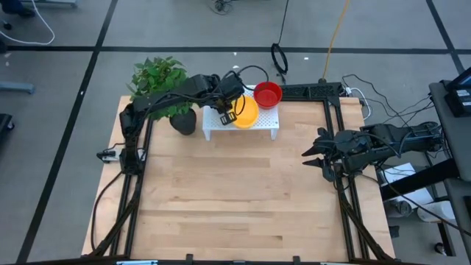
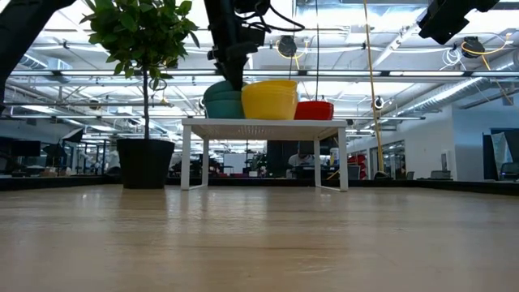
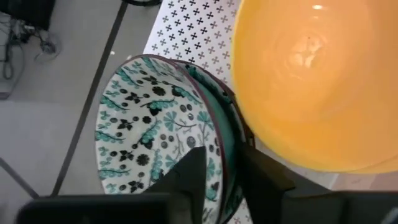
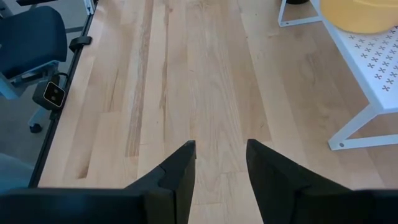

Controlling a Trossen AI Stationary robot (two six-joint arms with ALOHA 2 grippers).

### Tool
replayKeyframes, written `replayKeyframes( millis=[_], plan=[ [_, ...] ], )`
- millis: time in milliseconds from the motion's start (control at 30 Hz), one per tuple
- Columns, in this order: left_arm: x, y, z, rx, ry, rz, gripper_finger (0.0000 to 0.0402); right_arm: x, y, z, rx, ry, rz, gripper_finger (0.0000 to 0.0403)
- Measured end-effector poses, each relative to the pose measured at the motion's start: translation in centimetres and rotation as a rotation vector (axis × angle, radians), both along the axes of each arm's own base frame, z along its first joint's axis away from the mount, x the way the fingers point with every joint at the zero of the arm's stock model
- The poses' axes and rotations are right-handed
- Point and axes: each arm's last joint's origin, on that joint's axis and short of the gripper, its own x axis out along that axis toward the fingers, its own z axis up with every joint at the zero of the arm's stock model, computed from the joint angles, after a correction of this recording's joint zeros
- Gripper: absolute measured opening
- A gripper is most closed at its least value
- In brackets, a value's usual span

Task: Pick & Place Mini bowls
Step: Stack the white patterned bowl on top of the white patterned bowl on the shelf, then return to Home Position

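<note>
Spanning the scene, a wooden bench (image 1: 235, 191) carries a white rack (image 1: 266, 124) with yellow bowls (image 1: 246, 112) and a red bowl (image 1: 268, 94). Left hand (image 3: 217, 168) is releasing the speckled bowl's (image 3: 149, 124) rim on the rack. Right hand (image 4: 221, 165) hovers empty, fingers apart, at the bench's right edge.

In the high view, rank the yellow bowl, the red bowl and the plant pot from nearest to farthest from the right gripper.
From the right gripper, open over the table's right edge:
1. Red bowl, on the white rack's right end.
2. Yellow bowl, mid-rack, beside the left gripper.
3. Plant pot, left of the rack.
</note>
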Motion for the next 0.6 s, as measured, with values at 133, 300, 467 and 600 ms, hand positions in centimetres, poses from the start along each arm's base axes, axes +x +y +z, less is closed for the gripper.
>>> replayKeyframes(
  millis=[133,300,467,600],
  plan=[
    [0.2,-0.5,0.0,0.040,0.014,0.005,0.0144,0.0,0.0,0.0,0.000,0.000,0.000,0.0130],
    [0.3,-1.0,1.2,0.120,0.017,0.005,0.0196,0.0,0.0,0.0,-0.002,0.000,0.002,0.0130],
    [0.1,-1.1,3.3,0.171,-0.030,0.006,0.0215,0.0,0.0,0.0,-0.006,0.000,0.005,0.0130],
    [-0.1,-1.5,5.4,0.192,-0.100,0.004,0.0216,0.0,0.0,0.0,-0.006,0.000,0.005,0.0130]
  ],
)
